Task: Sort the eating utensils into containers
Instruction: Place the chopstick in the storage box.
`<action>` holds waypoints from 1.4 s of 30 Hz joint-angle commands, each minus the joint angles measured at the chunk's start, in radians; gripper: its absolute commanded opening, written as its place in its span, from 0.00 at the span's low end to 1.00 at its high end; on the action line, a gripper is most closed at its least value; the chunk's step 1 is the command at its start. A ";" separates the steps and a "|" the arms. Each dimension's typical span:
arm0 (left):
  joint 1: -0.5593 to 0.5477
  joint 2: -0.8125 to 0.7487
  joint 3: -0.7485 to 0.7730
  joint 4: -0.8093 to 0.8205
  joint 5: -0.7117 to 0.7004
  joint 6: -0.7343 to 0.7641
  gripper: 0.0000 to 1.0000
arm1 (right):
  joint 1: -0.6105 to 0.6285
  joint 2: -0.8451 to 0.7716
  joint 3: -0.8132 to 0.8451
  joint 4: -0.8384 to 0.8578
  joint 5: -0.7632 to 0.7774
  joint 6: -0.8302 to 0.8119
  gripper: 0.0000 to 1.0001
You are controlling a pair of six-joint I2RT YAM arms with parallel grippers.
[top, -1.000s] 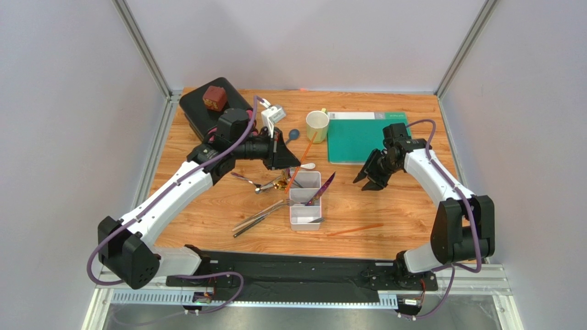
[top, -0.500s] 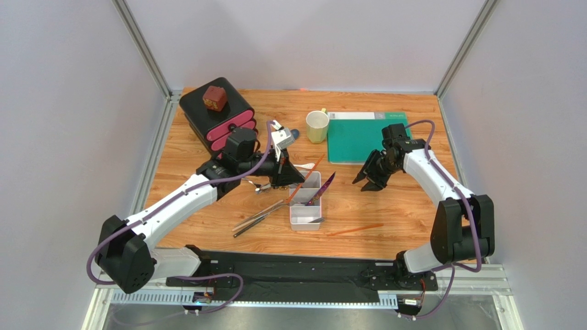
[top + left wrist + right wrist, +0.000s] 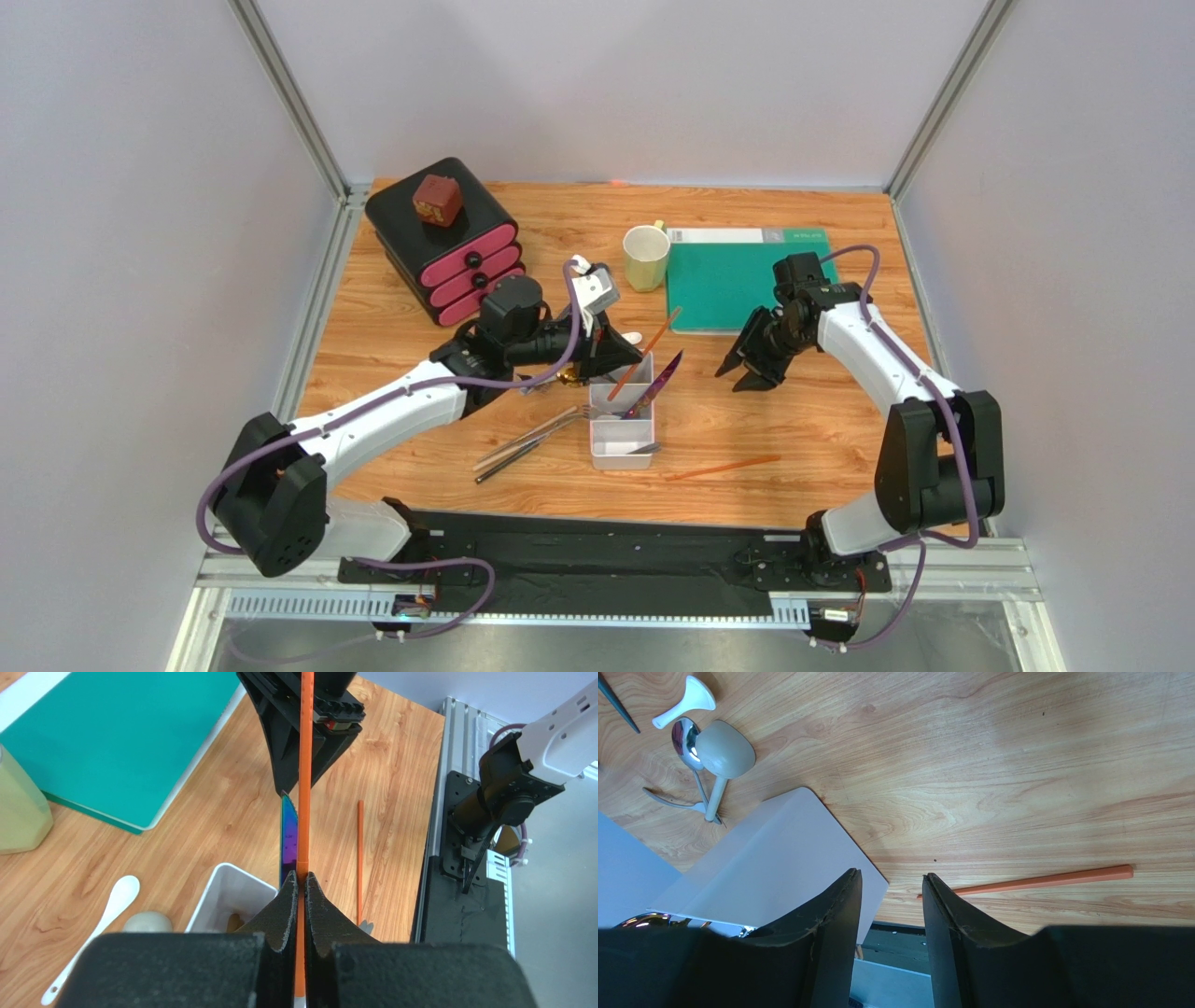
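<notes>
Left gripper (image 3: 300, 882) is pinched tight on an orange chopstick (image 3: 306, 756), held tilted over the far end of the white tray (image 3: 620, 451). An iridescent purple knife (image 3: 659, 378) leans out of the tray's right side. Right gripper (image 3: 741, 370) hangs right of the tray, jaws a little apart with nothing between them. A second orange chopstick (image 3: 723, 466) lies on the table (image 3: 814, 448) near-right of the tray, silver utensils (image 3: 530, 441) lie just left of it, and a white spoon (image 3: 105, 913) lies by its far end.
</notes>
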 commanded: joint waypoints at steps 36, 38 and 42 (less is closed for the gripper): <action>-0.120 0.078 -0.229 0.226 -0.037 0.089 0.00 | 0.036 -0.035 -0.005 -0.026 0.015 0.015 0.42; -0.124 0.090 -0.226 0.224 -0.035 0.092 0.00 | 0.047 -0.036 -0.010 -0.022 0.015 0.023 0.42; -0.137 0.130 -0.207 0.182 -0.044 0.121 0.00 | 0.059 -0.038 -0.013 -0.020 0.020 0.027 0.42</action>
